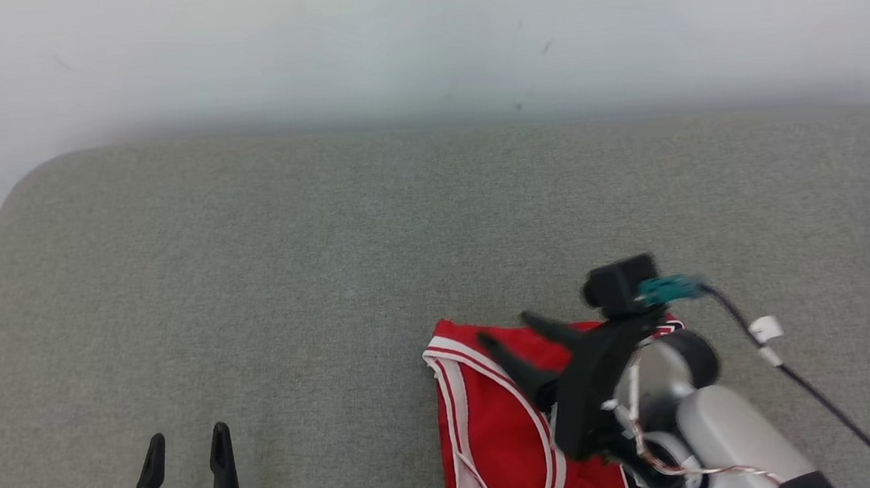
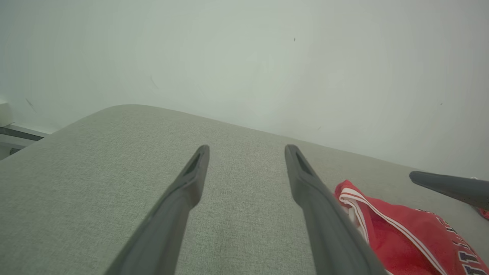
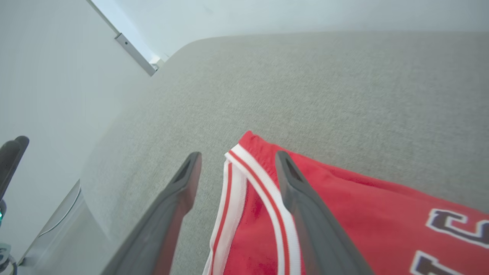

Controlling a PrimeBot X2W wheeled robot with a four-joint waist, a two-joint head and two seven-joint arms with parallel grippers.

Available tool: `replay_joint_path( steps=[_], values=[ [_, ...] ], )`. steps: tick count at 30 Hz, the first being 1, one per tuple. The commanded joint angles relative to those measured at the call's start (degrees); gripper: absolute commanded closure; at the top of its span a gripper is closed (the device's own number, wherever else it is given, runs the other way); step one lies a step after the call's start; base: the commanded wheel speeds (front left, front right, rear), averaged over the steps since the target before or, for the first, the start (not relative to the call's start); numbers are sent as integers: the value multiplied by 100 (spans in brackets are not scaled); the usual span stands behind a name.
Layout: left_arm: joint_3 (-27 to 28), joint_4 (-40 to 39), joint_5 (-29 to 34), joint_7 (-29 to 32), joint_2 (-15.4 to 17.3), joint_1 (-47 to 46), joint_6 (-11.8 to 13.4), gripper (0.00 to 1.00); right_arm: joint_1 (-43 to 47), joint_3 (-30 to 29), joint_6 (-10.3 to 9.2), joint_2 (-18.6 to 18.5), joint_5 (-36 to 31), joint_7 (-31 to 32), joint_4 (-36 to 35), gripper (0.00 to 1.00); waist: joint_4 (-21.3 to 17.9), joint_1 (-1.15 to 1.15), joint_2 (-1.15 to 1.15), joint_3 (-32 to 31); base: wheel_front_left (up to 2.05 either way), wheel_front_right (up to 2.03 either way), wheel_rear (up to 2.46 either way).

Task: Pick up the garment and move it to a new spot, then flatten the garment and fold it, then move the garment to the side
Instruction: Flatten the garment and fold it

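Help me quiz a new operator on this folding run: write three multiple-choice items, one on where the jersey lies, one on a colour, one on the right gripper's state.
1. Where on the grey cushion does the red jersey lie?
A. At its far left corner
B. Near its front edge, below the right gripper
C. Along its far edge

2. What colour is the jersey's trim?
A. White
B. Yellow
C. Green

3. How does the right gripper stand?
A. Shut on the jersey
B. Shut, empty
C. Open

Key:
1 B: the head view shows the gripper over the jersey, low in the picture.
2 A: white bands edge the red cloth in the right wrist view.
3 C: its fingers stand apart over the trim.
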Motion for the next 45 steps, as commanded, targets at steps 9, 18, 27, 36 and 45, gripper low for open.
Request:
replay_joint_path(
  steps=[9,18,27,36,45],
  values=[
    [-8,-27,40,-19,3,146,28,0,975,-1925,-14,-38,-1394,57,-1023,0,-214,1,0,-155,0,0,0],
    [-23,66,69,-24,-52,204,1,0,2076,-2369,-14,-5,-1838,-547,-1443,0,-437,1,0,-311,0,0,0],
    [-46,95,68,-26,-101,112,-57,0,2433,-1043,-14,-7,-1538,-416,-1317,0,-413,1,0,-202,0,0,0],
    [3,130,53,-26,-125,45,-112,0,2199,90,-14,-95,-1592,-199,-1298,0,-231,1,0,-28,0,0,0],
    [61,171,79,-27,-179,-40,-141,0,1865,834,-14,-414,-1746,-63,-1181,0,-129,1,0,68,0,0,0]
  ],
)
